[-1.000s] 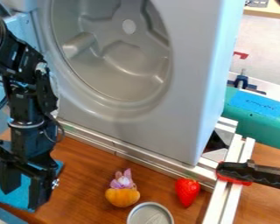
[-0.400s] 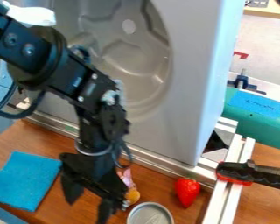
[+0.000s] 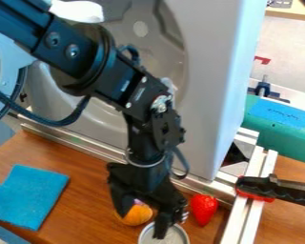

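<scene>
- Gray molded panel (image 3: 203,114): stands upright behind the work, a metal rail (image 3: 78,145) along its foot.
- Arm (image 3: 110,71): slants down from the upper left, wrist nearly vertical.
- Wooden tabletop (image 3: 82,200): stretches between cloth and toy.
- Blue cloth (image 3: 31,195): well left of the claw.
- Gripper (image 3: 141,225): points down, fingers spread apart (a rather wide stance), one in front of the tin (image 3: 178,236).
- Orange toy (image 3: 137,217): partly behind the fingers.
- Strawberry (image 3: 204,208): right of the claw, near the rail.
</scene>
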`<state>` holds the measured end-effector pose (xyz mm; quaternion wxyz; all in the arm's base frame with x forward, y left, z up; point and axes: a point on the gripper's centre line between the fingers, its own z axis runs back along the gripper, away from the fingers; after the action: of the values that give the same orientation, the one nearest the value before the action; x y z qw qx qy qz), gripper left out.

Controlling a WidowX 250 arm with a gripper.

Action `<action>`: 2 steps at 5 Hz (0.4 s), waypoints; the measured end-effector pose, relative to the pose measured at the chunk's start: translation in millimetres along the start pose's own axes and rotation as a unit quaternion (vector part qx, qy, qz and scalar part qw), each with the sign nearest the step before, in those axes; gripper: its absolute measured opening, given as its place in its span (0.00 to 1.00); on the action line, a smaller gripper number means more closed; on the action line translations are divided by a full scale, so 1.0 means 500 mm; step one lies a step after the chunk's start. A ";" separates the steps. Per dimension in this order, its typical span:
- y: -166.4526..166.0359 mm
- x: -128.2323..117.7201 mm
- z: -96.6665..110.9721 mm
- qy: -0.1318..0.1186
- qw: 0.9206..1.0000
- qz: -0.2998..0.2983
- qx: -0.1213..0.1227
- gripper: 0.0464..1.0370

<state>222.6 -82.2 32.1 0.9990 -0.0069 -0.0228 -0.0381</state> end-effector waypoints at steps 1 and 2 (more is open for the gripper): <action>-0.036 0.026 0.000 -0.006 1.000 0.001 -0.013 0.97; -0.065 0.027 -0.022 0.011 1.000 -0.006 -0.014 0.97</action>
<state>234.1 -115.8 21.9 0.9987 -0.0204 -0.0116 -0.0444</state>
